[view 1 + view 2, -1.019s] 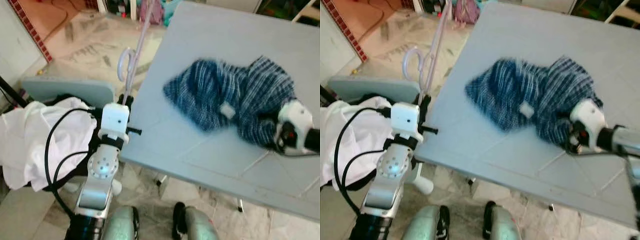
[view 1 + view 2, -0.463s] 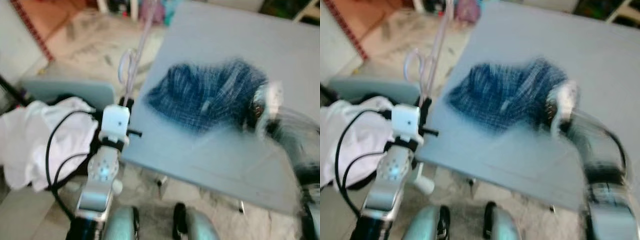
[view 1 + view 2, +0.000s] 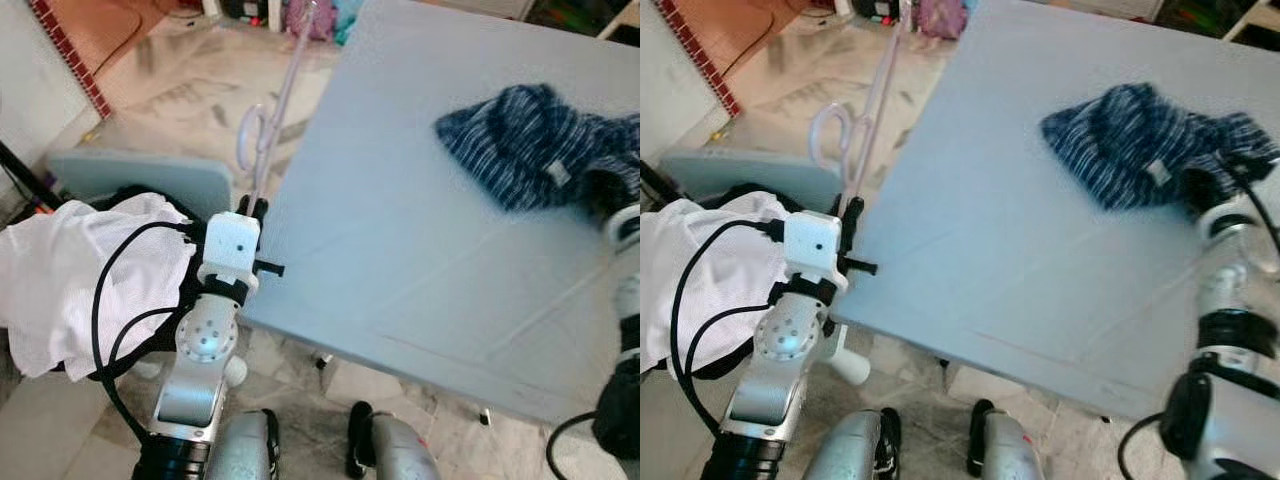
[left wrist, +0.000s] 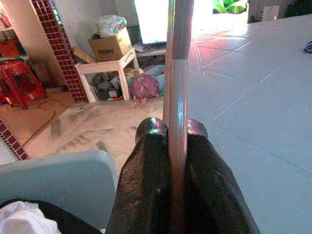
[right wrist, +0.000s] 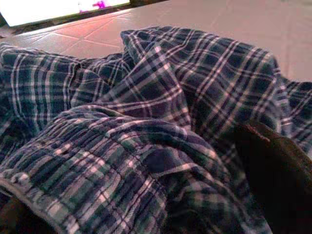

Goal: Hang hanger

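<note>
Between left fingers (image 4: 146, 165), hanger (image 4: 176, 97).

- A large pale blue-grey table (image 3: 420, 250) takes up most of the right side, its surface scored with faint lines.
- A crumpled pair of dark blue plaid shorts (image 3: 530, 145) lies on the table's far right part.
- On the near left, a heap of white cloth (image 3: 70, 275) rests over something dark.
- Just behind the heap is a grey chair back (image 3: 140, 180).
- The floor (image 3: 170, 90) is marbled tile.
- At the far left runs a red-tiled edge (image 3: 70, 60).
- A white low table (image 4: 105, 68) with a cardboard box (image 4: 109, 46) stands far back.
</note>
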Tool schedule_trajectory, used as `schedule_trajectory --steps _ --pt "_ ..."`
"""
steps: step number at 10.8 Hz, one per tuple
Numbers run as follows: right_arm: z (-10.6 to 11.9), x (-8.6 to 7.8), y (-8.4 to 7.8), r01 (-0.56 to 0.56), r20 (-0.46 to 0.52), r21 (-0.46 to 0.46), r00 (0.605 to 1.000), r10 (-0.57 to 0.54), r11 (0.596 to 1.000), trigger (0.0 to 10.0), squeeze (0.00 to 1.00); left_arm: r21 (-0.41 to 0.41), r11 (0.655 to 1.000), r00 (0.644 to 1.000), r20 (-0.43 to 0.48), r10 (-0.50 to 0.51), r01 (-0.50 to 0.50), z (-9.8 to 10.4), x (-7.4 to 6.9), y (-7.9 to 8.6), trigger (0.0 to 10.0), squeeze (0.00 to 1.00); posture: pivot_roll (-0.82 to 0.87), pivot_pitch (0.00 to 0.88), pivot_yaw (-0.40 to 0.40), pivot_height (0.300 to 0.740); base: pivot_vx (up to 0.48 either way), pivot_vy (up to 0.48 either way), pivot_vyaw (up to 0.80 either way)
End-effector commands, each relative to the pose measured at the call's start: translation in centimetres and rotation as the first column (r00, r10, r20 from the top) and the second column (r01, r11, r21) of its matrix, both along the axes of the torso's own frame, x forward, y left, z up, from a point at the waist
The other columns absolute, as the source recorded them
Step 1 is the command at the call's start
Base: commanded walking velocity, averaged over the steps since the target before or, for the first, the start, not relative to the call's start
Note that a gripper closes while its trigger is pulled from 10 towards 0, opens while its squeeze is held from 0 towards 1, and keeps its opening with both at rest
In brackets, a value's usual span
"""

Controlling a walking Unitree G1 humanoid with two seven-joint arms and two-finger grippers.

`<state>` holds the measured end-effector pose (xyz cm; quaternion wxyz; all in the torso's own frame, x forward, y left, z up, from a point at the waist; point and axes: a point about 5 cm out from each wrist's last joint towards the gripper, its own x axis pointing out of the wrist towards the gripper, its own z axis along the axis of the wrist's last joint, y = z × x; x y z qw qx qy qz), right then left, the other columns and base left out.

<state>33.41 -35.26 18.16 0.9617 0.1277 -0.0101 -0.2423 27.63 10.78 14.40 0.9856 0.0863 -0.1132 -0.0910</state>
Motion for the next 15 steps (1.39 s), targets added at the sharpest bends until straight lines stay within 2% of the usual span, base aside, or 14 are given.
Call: schedule_trajectory --steps 1,2,3,4,5,6,7,8,9,10,11,13,14,15 --pt "-1.1 1.6 4.1 -0.352 -0.053 0.104 0.932 0.359 0.93 10.0 0.0 -0.008 0.999 0.999 -0.007 -0.044 0.044 -0.1 -0.3 -1.0 10.0 0.0 0.04 0.217 -0.007 0.74 0.0 0.0 0.0" --pt "-2.5 0.5 8.1 -0.722 -0.222 0.015 0.672 0.707 0.691 10.0 0.0 -0.007 0.999 0.999 -0.008 -0.049 0.049 -0.1 -0.3 -1.1 10.0 0.0 0.04 0.216 -0.007 0.74 0.0 0.0 0.0" --pt "-3.0 -0.7 8.6 -0.822 -0.337 -0.092 0.556 0.76 0.561 10.0 0.0 -0.007 0.999 0.999 -0.009 -0.052 0.052 -0.1 -0.3 -1.1 10.0 0.0 0.04 0.216 -0.007 0.74 0.0 0.0 0.0" --pt "-2.8 -2.4 8.5 -0.921 -0.438 -0.172 0.39 0.81 0.35 10.0 0.0 -0.005 0.999 0.999 -0.009 -0.053 0.053 -0.1 -0.3 -1.1 10.0 0.0 0.04 0.211 -0.006 0.74 0.0 0.0 0.0" --pt "-2.0 -3.1 8.0 -0.939 -0.514 -0.258 0.334 0.79 0.228 10.0 0.0 -0.003 0.999 0.999 -0.01 -0.052 0.052 -0.2 -0.2 -1.1 10.0 0.0 0.04 0.212 -0.006 0.74 0.0 0.0 0.0" --pt "-0.5 -1.7 6.2 -0.851 -0.646 -0.496 0.493 0.583 0.17 10.0 0.0 -0.001 0.999 0.999 -0.011 -0.048 0.048 -0.2 -0.2 -1.0 10.0 0.0 0.04 0.212 -0.007 0.74 0.0 0.0 0.0" --pt "3.1 0.1 5.1 -0.667 -0.559 -0.72 0.72 0.411 0.189 10.0 0.0 0.0 0.999 0.999 -0.011 -0.047 0.047 -0.2 -0.2 -1.0 10.0 0.0 0.04 0.212 -0.007 0.74 0.0 0.0 0.0" --pt "5.4 0.6 5.1 -0.559 -0.445 -0.797 0.8 0.402 0.23 10.0 0.0 0.0 0.999 0.999 -0.01 -0.047 0.047 -0.2 -0.2 -1.0 10.0 0.0 0.04 0.211 -0.01 0.74 0.0 0.0 0.0" --pt "6.3 0.6 4.5 -0.514 -0.442 -0.839 0.835 0.329 0.177 10.0 0.0 -0.001 0.999 0.999 -0.01 -0.045 0.045 -0.2 -0.2 -1.0 10.0 0.0 0.04 0.211 -0.011 0.74 0.0 0.0 0.0" --pt "5.2 0.2 4.0 -0.62 -0.55 -0.772 0.762 0.342 0.142 10.0 0.0 -0.001 0.999 0.999 -0.01 -0.043 0.043 -0.2 -0.3 -1.0 10.0 0.0 0.04 0.211 -0.012 0.74 0.0 0.0 0.0" --pt "2.7 -1.2 3.9 -0.81 -0.755 -0.585 0.528 0.39 -0.037 10.0 0.0 -0.001 0.999 0.999 -0.012 -0.042 0.042 -0.2 -0.3 -0.9 10.0 0.0 0.04 0.213 -0.012 0.74 0.0 0.0 0.0" --pt "2.8 -3.5 2.2 -0.93 -0.89 -0.348 0.289 0.354 -0.117 10.0 0.0 -0.002 0.999 0.999 -0.017 -0.048 0.048 -0.4 -0.4 -1.0 10.0 0.0 0.03 0.216 -0.015 0.74 0.0 0.0 0.0" --pt "3.3 -4.2 2.0 -0.96 -0.894 -0.257 0.192 0.404 -0.111 10.0 0.0 -0.005 0.999 0.998 -0.02 -0.052 0.052 -0.4 -0.4 -1.2 10.0 0.0 0.02 0.216 -0.015 0.74 0.0 0.0 0.0" --pt "2.1 -5.6 2.7 -0.981 -0.874 -0.1 0.006 0.487 -0.168 10.0 0.0 -0.007 0.998 0.998 -0.019 -0.058 0.058 -0.4 -0.4 -1.4 10.0 0.0 0.02 0.214 -0.018 0.74 0.0 0.0 0.0"
